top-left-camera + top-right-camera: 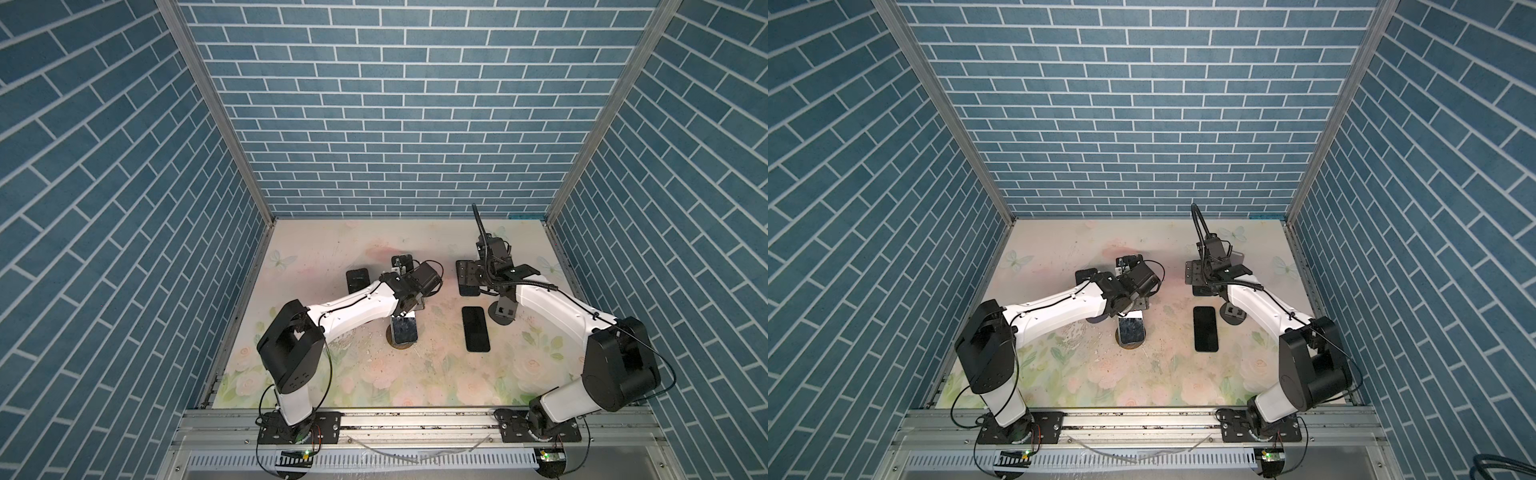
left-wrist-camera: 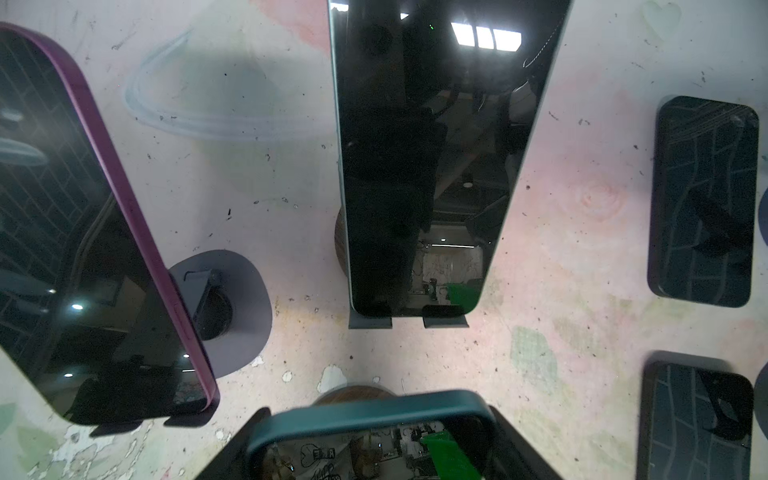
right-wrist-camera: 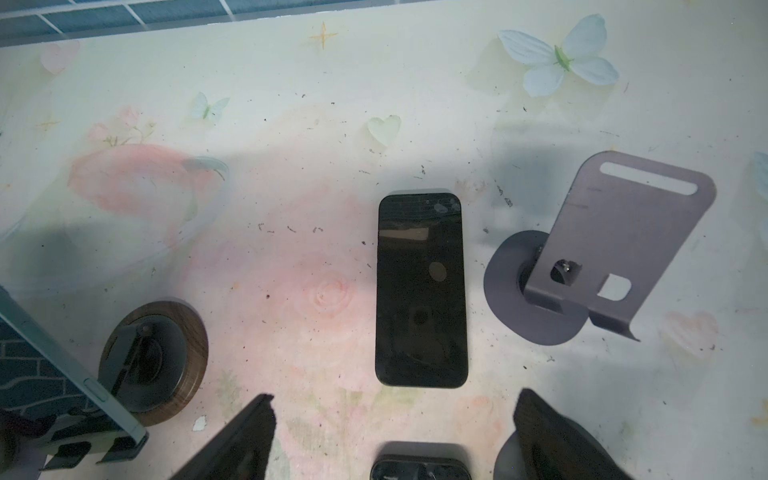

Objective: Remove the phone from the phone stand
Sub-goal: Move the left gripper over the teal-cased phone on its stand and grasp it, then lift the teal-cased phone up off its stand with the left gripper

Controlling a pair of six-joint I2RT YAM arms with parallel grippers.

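A phone (image 2: 365, 417) in a dark teal case leans on a phone stand whose round wooden base (image 2: 353, 392) shows just behind its top edge. My left gripper (image 2: 374, 453) is shut on that top edge, with one black finger (image 2: 232, 451) at each side of the case. In both top views the same phone (image 1: 403, 330) (image 1: 1131, 330) still sits on the stand (image 1: 401, 345), with my left gripper (image 1: 409, 311) at its upper end. My right gripper (image 3: 395, 397) stands open over the table and holds nothing.
Behind the held phone another phone (image 2: 424, 166) stands on a wooden-based stand. A purple-cased phone (image 2: 83, 249) leans on a grey stand (image 2: 237, 307). Two dark phones (image 2: 706, 199) (image 2: 698, 419) lie flat. An empty grey stand (image 3: 615, 241) is beside a flat phone (image 3: 419, 291).
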